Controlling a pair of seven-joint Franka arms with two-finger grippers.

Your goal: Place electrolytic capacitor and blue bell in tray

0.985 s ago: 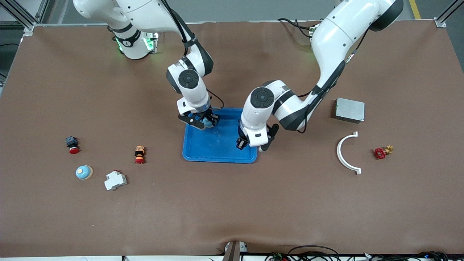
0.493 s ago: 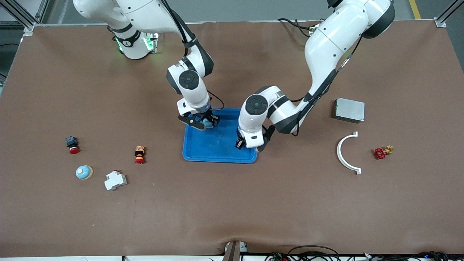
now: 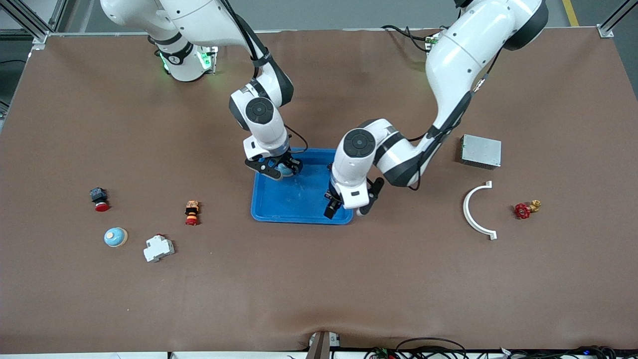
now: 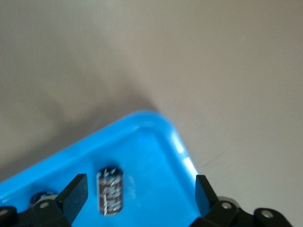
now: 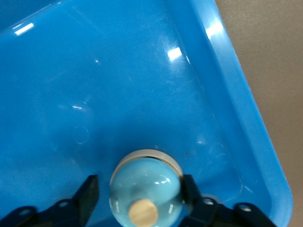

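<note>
Two grippers are over the tray (image 3: 299, 199), which sits about mid-worktop.

Right gripper (image 3: 274, 168) is low over the tray's 11 o'clock corner in the front view. In the right wrist view the right gripper (image 5: 137, 189) has its fingers (image 5: 90, 191) apart on either side of the blue bell (image 5: 147, 187). One finger is v. close to the bell rim and there's a gap at the other. The bell sits dome-up on the tray floor, so we don't call it clamped. It also shows between the fingers in the front view (image 3: 285, 169).

Left gripper (image 3: 349, 204) is over the tray's 4 o'clock corner. In the left wrist view the left gripper (image 4: 139, 189) is spread wide and holds nothing. The electrolytic capacitor (image 4: 110, 196) lies on its side on the tray floor near the rounded corner, between the fingers but touching neither.

Other stuff on the worktop, clock pos. taken from the tray in the front view:
- At approx. 8 to 9 o'clock: 2nd blue bell (image 3: 115, 236), white breaker (image 3: 158, 248), and two red-capped buttons (image 3: 99, 199) (image 3: 192, 213).
- At approx. 3 o'clock: grey metal box (image 3: 481, 151), white curved piece (image 3: 477, 209), and red valve (image 3: 523, 210).
</note>
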